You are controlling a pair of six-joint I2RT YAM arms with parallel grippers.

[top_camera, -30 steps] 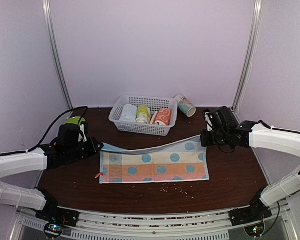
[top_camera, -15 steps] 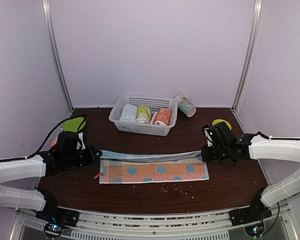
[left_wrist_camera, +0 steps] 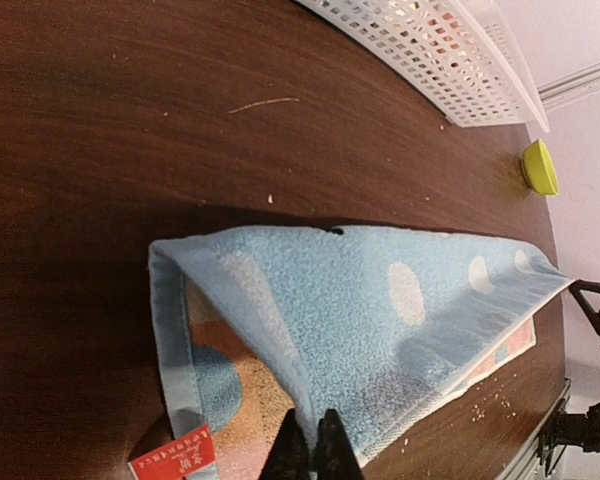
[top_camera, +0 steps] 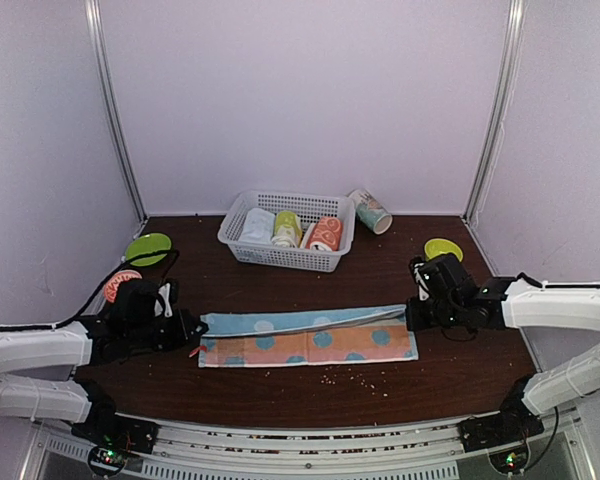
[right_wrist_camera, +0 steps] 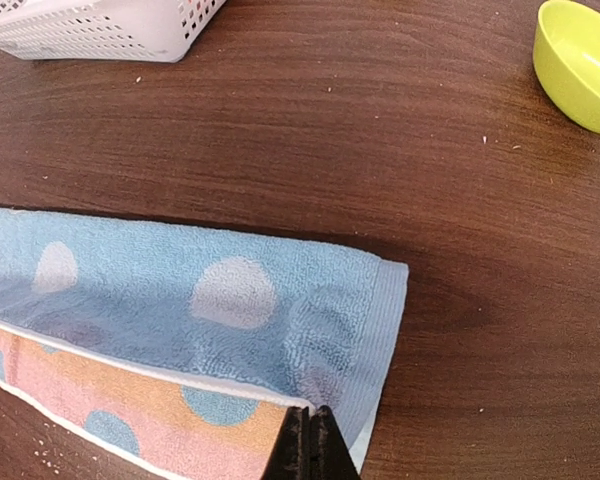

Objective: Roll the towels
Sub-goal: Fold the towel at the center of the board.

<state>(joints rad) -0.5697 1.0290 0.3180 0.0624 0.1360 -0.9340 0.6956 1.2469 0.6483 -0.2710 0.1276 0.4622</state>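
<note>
The towel (top_camera: 310, 338) is half-folded, its top edge held up off the table, its long axis running straight from the left gripper (top_camera: 188, 328) to the right gripper (top_camera: 412, 314). Each is clamped, it seems, on its folded-over top layer.

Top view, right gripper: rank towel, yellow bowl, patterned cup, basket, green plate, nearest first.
1. towel, held by the right gripper
2. yellow bowl, just behind
3. cup, rear centre-right
4. basket, rear centre
5. green plate, far left
</note>
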